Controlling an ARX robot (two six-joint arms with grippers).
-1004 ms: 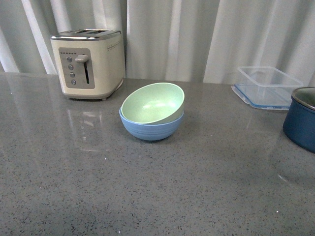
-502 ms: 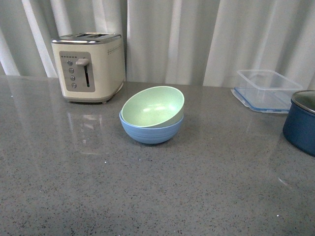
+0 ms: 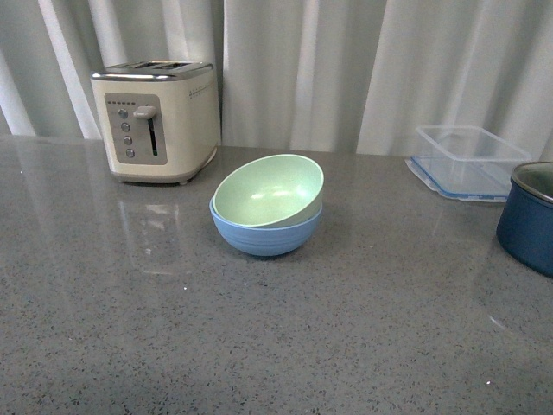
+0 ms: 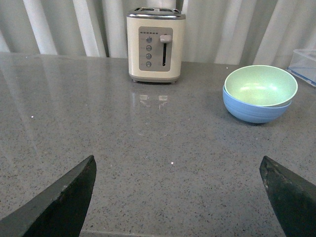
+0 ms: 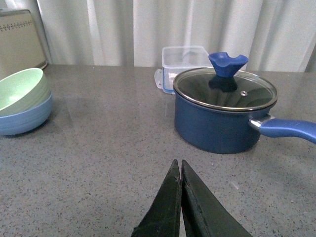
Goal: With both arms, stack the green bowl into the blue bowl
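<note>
Even, soft daylight; the glossy countertop (image 3: 173, 328) mirrors the toaster (image 3: 155, 119); all views sharp.

Front view: neither arm in frame. Left gripper (image 4: 180, 197): fingers (image 4: 61, 202) spread wide apart, tips at opposite sides of the wrist view, nothing between them, held above the surface. Right gripper (image 5: 180, 170): fingers (image 5: 165, 207) pressed together tip to tip, nothing clamped, pointing forward over the surface.

the left gripper (image 4: 180, 197) shows two matte black, wedge-shaped fingers (image 4: 61, 202). the right gripper (image 5: 180, 170) shows two black fingers (image 5: 165, 210) tapering to thin points.
</note>
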